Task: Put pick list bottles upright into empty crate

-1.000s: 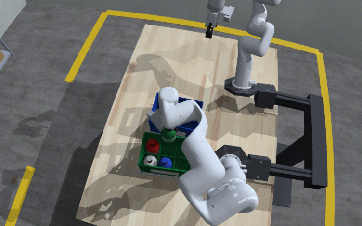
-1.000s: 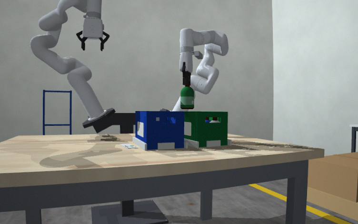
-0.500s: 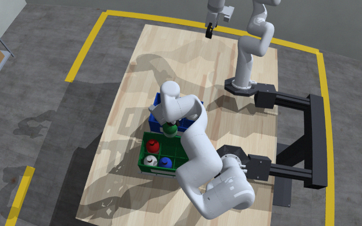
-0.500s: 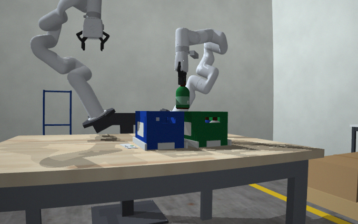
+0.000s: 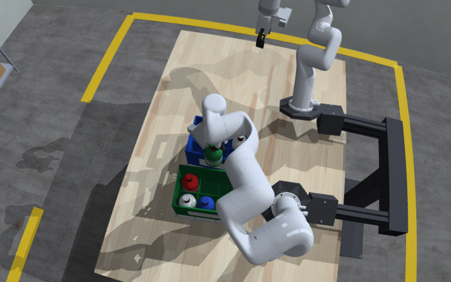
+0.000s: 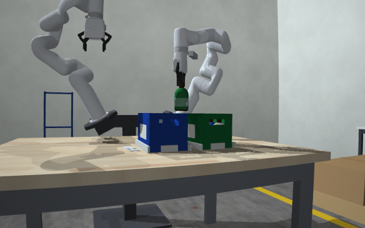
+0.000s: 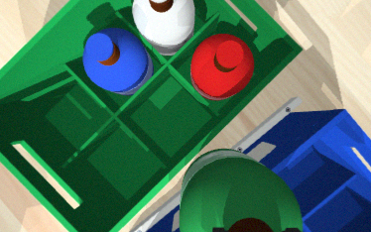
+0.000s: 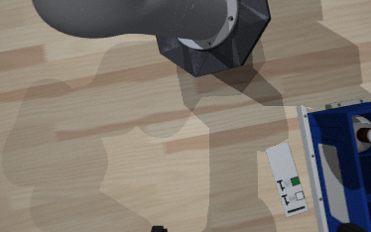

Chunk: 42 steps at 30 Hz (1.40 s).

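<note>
One green bottle held upright above the crates

One green bottle hangs upright from the left claw, which is closed on its neck. The bottle's base is higher than the crate rims, near the side of the blue crate that faces the green crate. Which compartment it is over, I cannot tell.

Both crates sit level, side by side on the tabletop. A white bottle stands in the blue crate, partly hidden by the left arm in the top view. The green crate holds three bottles: a red bottle, a second white bottle and a blue bottle, each in its own compartment.

Just beside the blue crate lies the pick list. Read from its black bar, it shows a white square and then a green one, each with what looks like a 1.

Well apart from the crates, the right claw is raised over the tabletop, its fingers wide open and nothing between them.
</note>
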{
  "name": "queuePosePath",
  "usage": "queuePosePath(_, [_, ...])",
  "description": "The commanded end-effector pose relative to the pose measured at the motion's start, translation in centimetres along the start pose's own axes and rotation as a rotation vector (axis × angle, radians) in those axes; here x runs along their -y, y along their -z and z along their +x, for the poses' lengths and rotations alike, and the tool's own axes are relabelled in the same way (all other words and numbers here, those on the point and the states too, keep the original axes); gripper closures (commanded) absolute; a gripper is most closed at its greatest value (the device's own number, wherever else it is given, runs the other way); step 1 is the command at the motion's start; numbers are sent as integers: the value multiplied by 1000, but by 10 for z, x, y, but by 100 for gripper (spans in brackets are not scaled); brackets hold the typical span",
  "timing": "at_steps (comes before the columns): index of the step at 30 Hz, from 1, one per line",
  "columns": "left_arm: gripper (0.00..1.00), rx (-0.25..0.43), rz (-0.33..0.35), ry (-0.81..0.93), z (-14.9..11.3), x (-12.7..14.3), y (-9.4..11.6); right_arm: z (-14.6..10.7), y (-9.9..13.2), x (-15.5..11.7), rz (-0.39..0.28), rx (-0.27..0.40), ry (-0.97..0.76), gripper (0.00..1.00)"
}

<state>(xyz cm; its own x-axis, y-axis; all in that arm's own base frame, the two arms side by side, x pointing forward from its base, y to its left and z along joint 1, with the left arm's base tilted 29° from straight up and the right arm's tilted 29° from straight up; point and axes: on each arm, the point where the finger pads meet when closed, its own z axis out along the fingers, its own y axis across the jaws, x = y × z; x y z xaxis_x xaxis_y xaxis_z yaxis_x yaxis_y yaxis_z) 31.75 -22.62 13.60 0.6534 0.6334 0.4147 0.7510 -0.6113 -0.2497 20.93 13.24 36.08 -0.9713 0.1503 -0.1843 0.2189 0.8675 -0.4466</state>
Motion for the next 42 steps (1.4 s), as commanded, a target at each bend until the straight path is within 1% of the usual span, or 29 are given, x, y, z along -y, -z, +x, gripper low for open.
queuePosePath(1, [100, 1, -5, 1, -5, -6, 2, 0, 1, 0, -2, 1, -1, 0])
queuePosePath(42, [100, 1, -5, 1, -62, -53, 2, 0, 1, 0, -2, 1, -1, 0])
